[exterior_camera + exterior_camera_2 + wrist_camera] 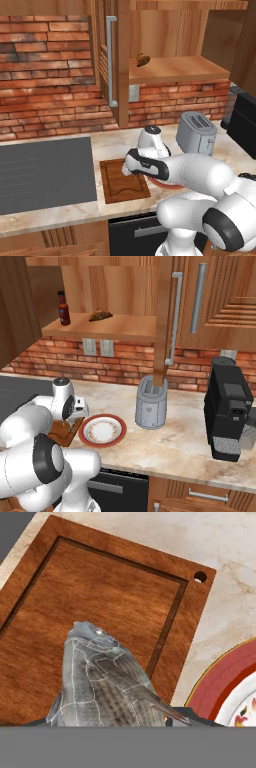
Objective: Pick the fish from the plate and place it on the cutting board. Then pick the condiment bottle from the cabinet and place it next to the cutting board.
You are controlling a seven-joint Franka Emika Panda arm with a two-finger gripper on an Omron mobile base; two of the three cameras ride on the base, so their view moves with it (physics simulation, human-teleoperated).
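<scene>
Marble counter (170, 448) beneath brick wall (45, 65) — gripper (112, 722) clamped on the fish (102, 682) above the cutting board (107, 597), beside the plate (102, 431).

Empty plate (102, 431) on counter, toaster (150, 404) beside it, condiment bottle (63, 308) on cabinet shelf (100, 327)

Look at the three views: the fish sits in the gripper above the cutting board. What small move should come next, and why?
Probably lower a little and open the gripper to release the fish onto the cutting board. In the hand view the fish hangs over the board's grooved inner area, and the plate in the right base view is already bare. The condiment bottle on the cabinet shelf waits its turn.
</scene>
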